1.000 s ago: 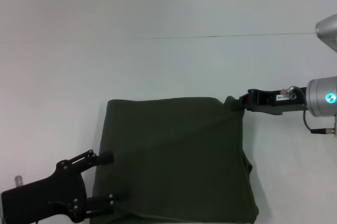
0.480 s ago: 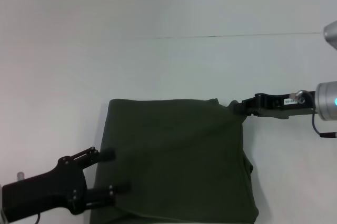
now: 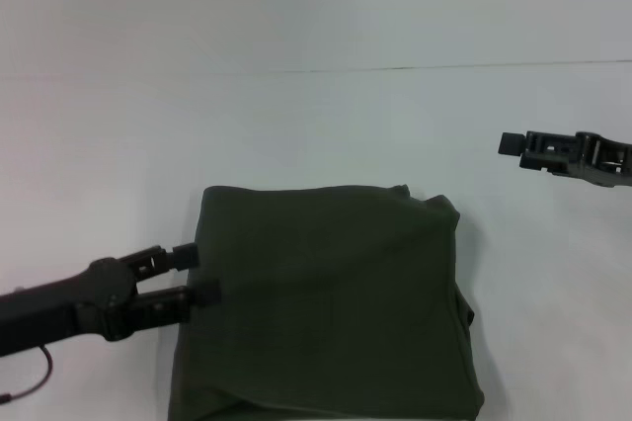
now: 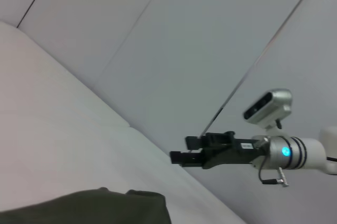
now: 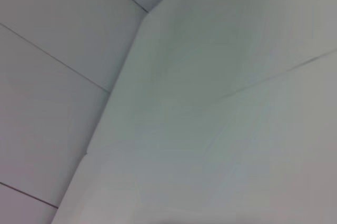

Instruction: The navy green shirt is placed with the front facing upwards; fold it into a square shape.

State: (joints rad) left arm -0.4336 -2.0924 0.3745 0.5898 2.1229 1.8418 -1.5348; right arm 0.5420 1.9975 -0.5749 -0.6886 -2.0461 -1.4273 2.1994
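White tabletop (image 3: 316, 125) spreads under both arms, a thin dark seam crossing its far part. At near left, the left gripper (image 3: 196, 276) has its two fingers apart, tips at the left edge of the navy green shirt (image 3: 326, 302); whether they touch the cloth cannot be told. That shirt lies folded into a rough square at near centre, plain green side up, with a small bump at its far right corner. Well to the right and clear of it hangs the right gripper (image 3: 512, 144), its finger state not discernible.
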